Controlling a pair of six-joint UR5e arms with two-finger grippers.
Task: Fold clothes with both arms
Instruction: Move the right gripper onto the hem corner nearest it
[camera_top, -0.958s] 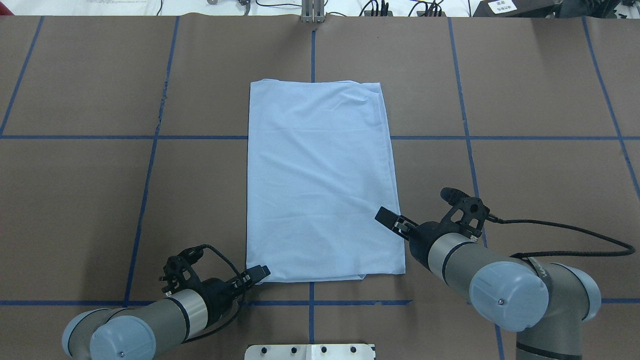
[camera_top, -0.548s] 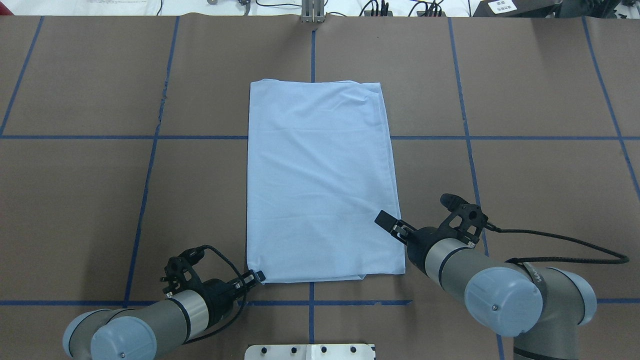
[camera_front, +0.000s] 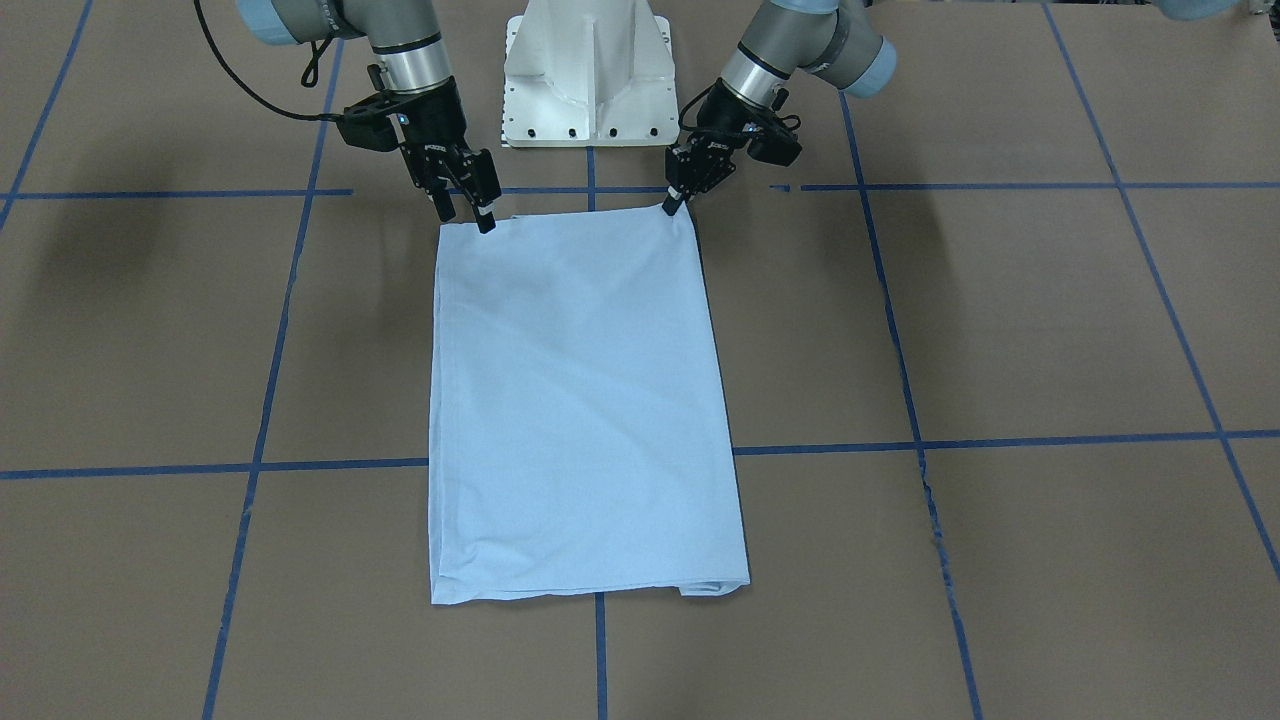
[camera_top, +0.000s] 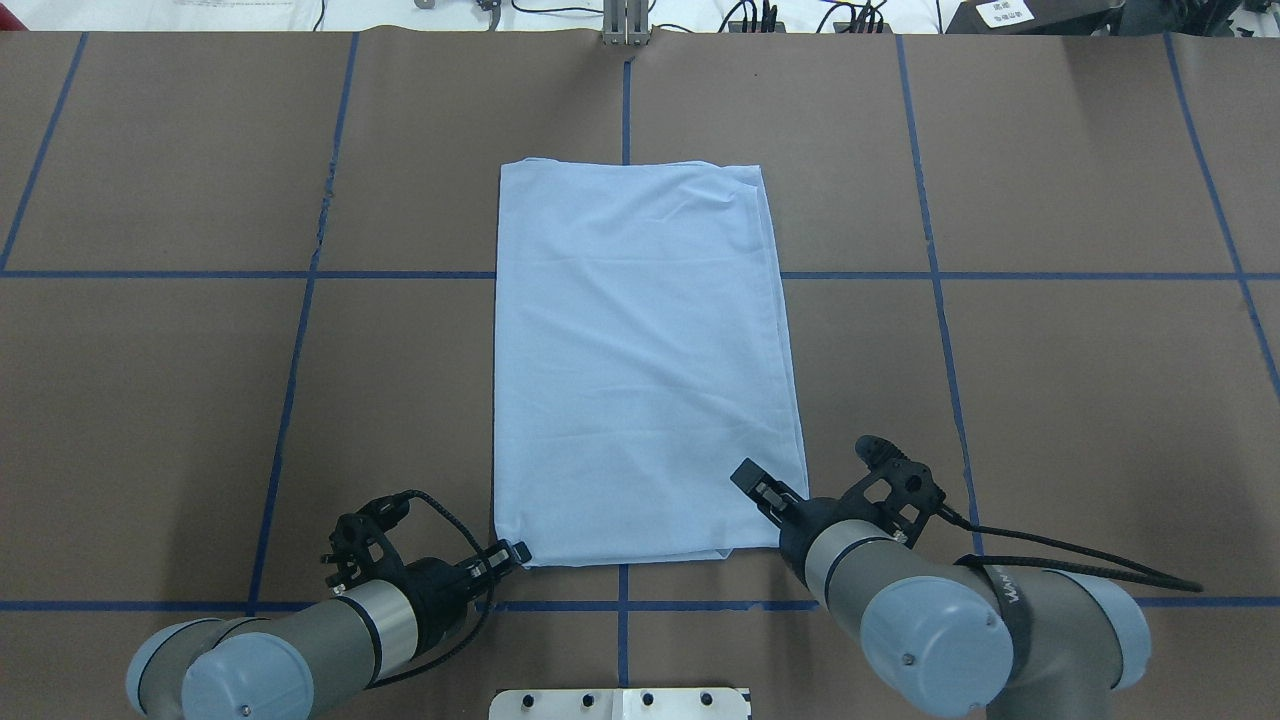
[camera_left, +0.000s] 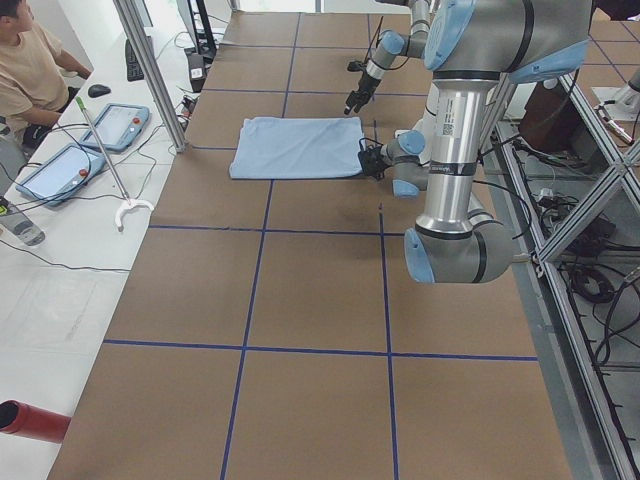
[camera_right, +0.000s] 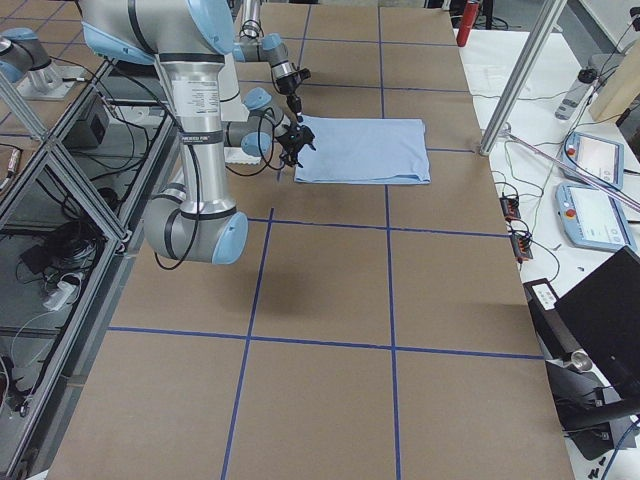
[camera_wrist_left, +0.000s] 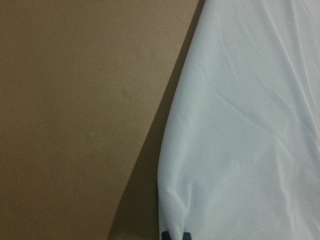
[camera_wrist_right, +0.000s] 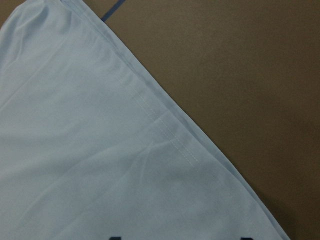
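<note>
At the near left of the brown desk (camera_top: 180, 400), the left arm (camera_top: 300, 635) is laid low toward the cloth, and its end effector (camera_top: 512, 551) is clenched on the near left corner of the T-shirt (camera_top: 640, 350). In the left wrist view the two dark fingertips (camera_wrist_left: 166, 235) are seen close together at the cloth's edge, with small creases gathered just above them. The light blue T-shirt is spread flat in the middle of the desk, folded into a long rectangle whose long sides run away from the robot. A blue tape line (camera_top: 250, 274) is crossed by it partway along. A doubled layer is shown along its right side, and a stitched hem (camera_wrist_right: 165, 131) is picked out there in the right wrist view. Further right, the right arm (camera_top: 950, 620) is angled in over the near right corner of the T-shirt. Its end effector (camera_top: 747, 476) is released, with the fingers spread wide above the cloth. They do not touch the cloth.
</note>
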